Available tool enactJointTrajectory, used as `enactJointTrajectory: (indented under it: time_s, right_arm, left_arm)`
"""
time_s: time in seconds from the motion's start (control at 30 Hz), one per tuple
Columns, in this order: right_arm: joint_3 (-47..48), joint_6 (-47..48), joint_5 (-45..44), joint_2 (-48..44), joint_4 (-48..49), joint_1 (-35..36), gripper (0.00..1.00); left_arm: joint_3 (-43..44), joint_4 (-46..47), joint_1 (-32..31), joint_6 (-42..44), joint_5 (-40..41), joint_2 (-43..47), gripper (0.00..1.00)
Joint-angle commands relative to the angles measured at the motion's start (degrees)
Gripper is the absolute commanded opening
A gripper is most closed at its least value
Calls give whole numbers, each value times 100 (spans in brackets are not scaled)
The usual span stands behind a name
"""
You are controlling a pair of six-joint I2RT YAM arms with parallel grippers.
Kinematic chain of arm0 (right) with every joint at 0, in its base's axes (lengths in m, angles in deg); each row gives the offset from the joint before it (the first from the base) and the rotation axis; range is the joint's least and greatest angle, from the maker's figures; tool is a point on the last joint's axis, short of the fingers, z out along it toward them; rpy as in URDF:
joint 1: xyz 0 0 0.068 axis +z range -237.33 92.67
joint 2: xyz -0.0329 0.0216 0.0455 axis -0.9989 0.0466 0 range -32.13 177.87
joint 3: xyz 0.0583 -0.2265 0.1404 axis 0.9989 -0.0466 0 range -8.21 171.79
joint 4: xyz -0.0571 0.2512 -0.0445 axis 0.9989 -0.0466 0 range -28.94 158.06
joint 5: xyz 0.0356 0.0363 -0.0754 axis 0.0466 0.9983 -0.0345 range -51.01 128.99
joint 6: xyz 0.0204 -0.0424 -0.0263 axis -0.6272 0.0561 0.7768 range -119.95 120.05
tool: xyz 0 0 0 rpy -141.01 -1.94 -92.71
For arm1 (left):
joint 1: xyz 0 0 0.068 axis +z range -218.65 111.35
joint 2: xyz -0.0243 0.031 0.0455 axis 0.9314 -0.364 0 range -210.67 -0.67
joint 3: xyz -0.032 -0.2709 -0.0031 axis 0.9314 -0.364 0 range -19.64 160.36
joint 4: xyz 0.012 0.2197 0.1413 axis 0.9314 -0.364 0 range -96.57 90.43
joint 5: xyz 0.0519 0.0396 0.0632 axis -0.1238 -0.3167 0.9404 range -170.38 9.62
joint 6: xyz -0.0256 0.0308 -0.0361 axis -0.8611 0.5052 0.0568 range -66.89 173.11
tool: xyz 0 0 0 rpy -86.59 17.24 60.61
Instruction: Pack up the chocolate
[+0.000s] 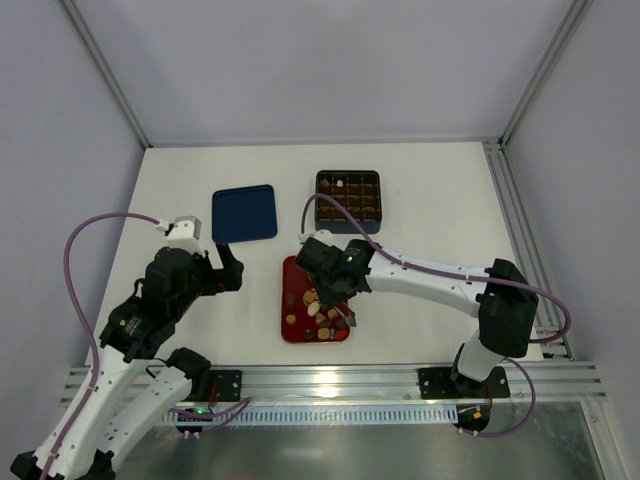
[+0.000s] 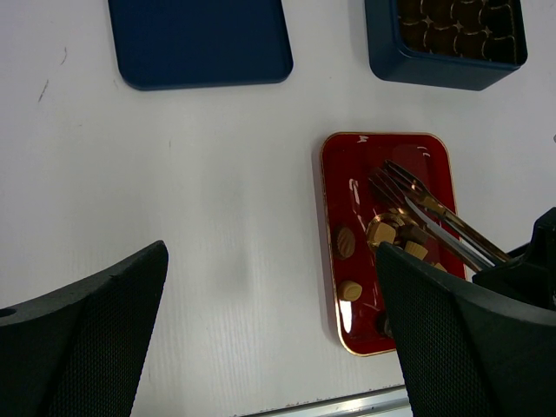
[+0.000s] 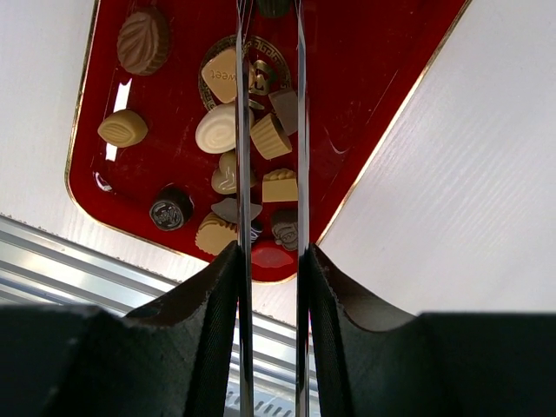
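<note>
Chocolate [image 3: 217, 129]: loose dark brown, tan and cream-white pieces, clustered toward the near end of the red tray [image 3: 373, 78]. More pieces sit in compartments of the dark blue box [image 2: 434, 74]; count unclear.

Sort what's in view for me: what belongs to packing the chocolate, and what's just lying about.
For the job: the chocolates on the red tray; the tongs held in the right gripper; the blue grid box.
Lying about: the flat blue lid, on the table beside the box.

We lose the tips of the tongs [image 3: 244, 130] at the right wrist view's top edge; overhead, we cannot sort the chocolates [image 1: 340, 186] inside the blue box [image 1: 379, 200].
</note>
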Motion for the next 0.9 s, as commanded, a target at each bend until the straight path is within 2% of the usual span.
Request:
enactJointTrajectory:
  time_s: [0.0, 0.3, 0.87]
  right_arm:
    - [304, 78, -164, -92, -135, 36, 37]
    - [471, 227, -147, -303, -276, -148, 36]
    - [498, 526, 258, -742, -258, -693, 27]
  left_arm:
    - [-13, 147, -18, -17, 8, 58, 100]
    - [-13, 138, -18, -17, 26, 50, 100]
    - [-13, 147, -18, -26, 17, -3, 100]
